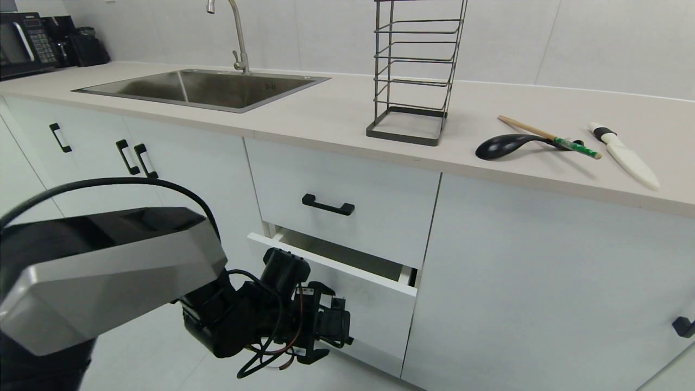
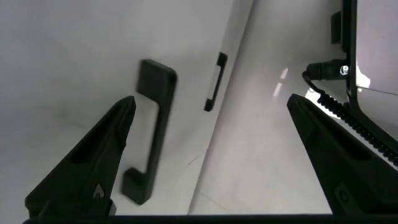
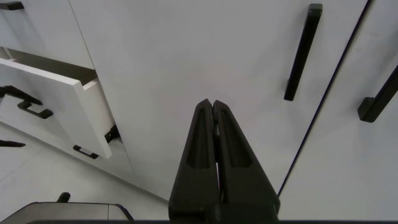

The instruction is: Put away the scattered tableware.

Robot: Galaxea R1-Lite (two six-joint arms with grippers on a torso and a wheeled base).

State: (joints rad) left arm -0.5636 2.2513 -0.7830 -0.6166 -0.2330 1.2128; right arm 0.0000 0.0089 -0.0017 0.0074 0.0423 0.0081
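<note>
The left gripper's (image 2: pixel 210 102) fingers (image 2: pixel 102 152) are spread wide with nothing between them. In the left wrist view they face a white front, and a black bar handle (image 2: pixel 154 127) sits just beside one finger; whether finger and handle touch cannot be told. A second handle (image 2: pixel 214 81) shows farther off. The right gripper's (image 3: pixel 212 104) fingers (image 3: pixel 202 140) are pressed flat together and hold nothing. They point at a white cabinet door with a long black handle (image 3: pixel 301 53); another handle (image 3: pixel 379 99) is cut off at the picture's edge.

In the head view, a microwave (image 1: pixel 21 43) at the far left of the counter (image 1: pixel 336 119) is partly cut off. Next comes the steel sink (image 1: pixel 152 84) with its faucet (image 1: pixel 237 38). Below, the left gripper (image 1: pixel 331 325) hangs low, just in front of the lower drawer (image 1: pixel 374 307). That drawer is pulled partly out, its inside is in shadow, and its handle is hidden behind the gripper. The upper drawer above it is closed, its handle (image 1: pixel 328 205) in plain sight. Farther right on the counter stands a dark wire rack (image 1: pixel 404 134), its top cut off.

The tableware lies near the counter's right end. A black spoon (image 1: pixel 502 145) rests bowl-left. Chopsticks (image 1: pixel 548 136) with green ends lie slanted across its handle, the handle's end showing just past them; how many sticks there are cannot be told. Just right of them, apart, lies a white knife (image 1: pixel 627 157) with a black band.
</note>
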